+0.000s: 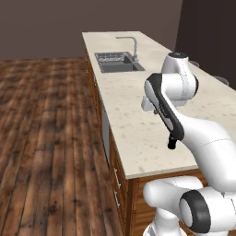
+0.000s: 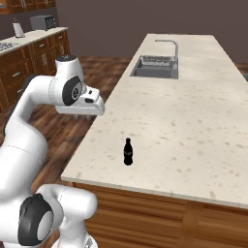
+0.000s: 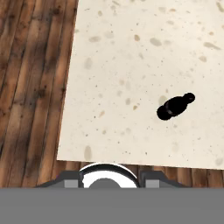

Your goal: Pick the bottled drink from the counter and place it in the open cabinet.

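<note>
The bottle (image 2: pixel 128 151) stands upright on the counter (image 2: pixel 193 121), near its front edge, long axis vertical and neck pointing up. In the hand view the bottle (image 3: pixel 175 106) lies right of centre, cap toward upper right. The fingers (image 3: pixel 105 180) are apart, holding nothing, high above the counter's edge.

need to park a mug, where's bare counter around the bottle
Bare counter runs from the bottled drink back to the sink and out to the right. Tightest spot: the strip between the bottle and the near edge, where the arm leans in.
</note>
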Available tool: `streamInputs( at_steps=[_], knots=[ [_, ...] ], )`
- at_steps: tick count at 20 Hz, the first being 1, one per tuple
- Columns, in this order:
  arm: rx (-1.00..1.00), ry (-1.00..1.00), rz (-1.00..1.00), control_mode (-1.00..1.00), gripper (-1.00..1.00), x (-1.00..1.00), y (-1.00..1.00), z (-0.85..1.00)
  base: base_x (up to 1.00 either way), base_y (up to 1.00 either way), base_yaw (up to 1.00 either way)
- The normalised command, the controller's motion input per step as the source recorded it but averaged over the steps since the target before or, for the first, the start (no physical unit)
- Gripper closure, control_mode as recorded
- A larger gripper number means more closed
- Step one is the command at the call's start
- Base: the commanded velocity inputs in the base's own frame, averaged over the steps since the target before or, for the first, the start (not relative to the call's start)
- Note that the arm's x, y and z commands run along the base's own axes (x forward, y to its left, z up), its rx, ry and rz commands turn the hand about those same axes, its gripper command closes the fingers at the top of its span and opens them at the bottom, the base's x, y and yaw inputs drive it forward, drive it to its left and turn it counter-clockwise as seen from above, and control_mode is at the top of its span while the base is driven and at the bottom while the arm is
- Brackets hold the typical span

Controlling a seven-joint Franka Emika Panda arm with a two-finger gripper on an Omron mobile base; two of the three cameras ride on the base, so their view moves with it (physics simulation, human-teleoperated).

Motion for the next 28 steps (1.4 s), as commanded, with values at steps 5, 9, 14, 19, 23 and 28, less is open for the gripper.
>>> streamInputs(
  at_steps=[5, 9, 14, 19, 23, 28],
  knots=[
    [0.0, 0.0, 0.0, -1.0, -1.0, -0.02, -0.02, -0.02, 0.0, 0.0, 0.0],
    [0.0, 0.0, 0.0, -1.0, -1.0, -0.12, -0.05, -0.09, 0.0, 0.0, 0.0],
    [0.0, -0.1, 0.0, -1.0, -1.0, -0.27, -0.04, -0.04, 0.0, 0.0, 0.0],
    [0.02, -0.03, 0.0, -1.0, -1.0, -0.28, -0.07, -0.01, 0.0, 0.0, 0.0],
    [0.03, -0.03, 0.1, -1.0, -1.0, -0.3, -0.21, -0.02, 0.0, 0.0, 0.0],
    [0.1, -0.05, 0.3, -1.0, -1.0, -0.27, -0.28, -0.08, 0.0, 0.0, 0.0]
  ],
)
